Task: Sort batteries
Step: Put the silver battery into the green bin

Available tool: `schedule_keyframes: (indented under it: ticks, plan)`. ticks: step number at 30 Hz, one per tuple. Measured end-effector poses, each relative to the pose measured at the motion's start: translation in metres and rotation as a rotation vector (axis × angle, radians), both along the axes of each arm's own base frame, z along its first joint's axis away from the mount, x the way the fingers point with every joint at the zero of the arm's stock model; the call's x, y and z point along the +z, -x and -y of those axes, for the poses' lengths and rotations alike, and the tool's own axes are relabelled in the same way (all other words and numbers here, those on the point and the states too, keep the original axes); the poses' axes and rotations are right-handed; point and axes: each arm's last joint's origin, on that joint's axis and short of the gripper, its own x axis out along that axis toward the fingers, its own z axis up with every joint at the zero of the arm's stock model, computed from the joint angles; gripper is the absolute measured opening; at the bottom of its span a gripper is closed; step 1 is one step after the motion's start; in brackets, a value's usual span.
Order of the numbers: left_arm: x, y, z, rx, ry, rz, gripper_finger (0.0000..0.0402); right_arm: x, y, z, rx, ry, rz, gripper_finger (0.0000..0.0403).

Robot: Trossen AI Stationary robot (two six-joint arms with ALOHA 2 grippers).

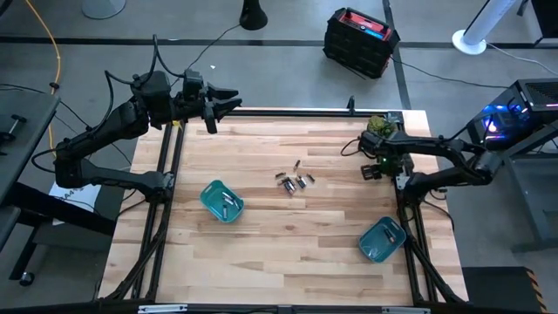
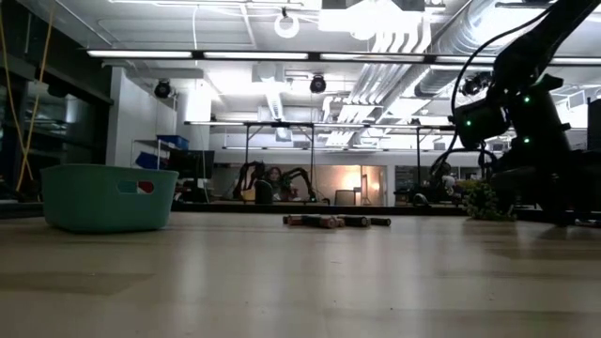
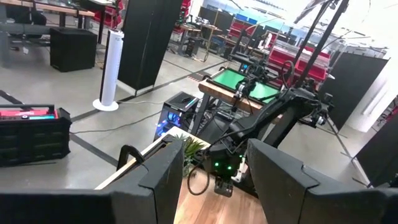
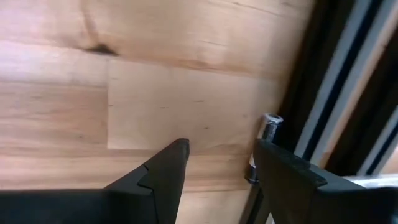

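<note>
The table (image 1: 288,253) has a top of light wooden planks with a dark frame along its far edge and both sides. Near the middle of it lie the batteries (image 1: 294,181), a small loose group of little metal cylinders, some touching each other and one lying a bit apart on the far side. In the low view the batteries (image 2: 336,222) lie flat on the wood in a short row. A teal bin (image 1: 221,201) stands on the left part, near the group, and holds a few small cells. A second teal bin (image 1: 382,239) stands near the right front corner, well apart from the batteries.
</note>
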Motion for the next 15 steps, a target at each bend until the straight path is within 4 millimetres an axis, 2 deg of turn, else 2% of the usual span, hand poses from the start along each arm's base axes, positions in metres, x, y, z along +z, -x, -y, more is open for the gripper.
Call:
schedule_keyframes:
  ticks: [4,6,10,12,15]
  plan:
    - [0.000,0.000,0.000,0.000,0.000,0.000,0.0172,0.010,-0.007,0.005,0.049,-0.023,0.116,0.0188]
    - [0.000,0.000,0.000,0.000,0.000,0.000,0.0172,0.025,-0.015,0.011,0.065,0.008,0.216,0.0188]
    - [0.000,0.000,0.000,0.000,0.001,-0.001,0.0172,0.049,-0.014,0.011,0.061,0.043,0.240,0.0188]
    - [0.000,0.000,0.000,0.000,0.001,-0.001,0.0172,0.056,-0.011,0.011,0.044,0.069,0.187,0.0188]
    - [0.000,0.000,0.000,0.007,-0.007,-0.004,0.0172,0.055,0.002,0.006,0.038,0.058,0.034,0.0188]
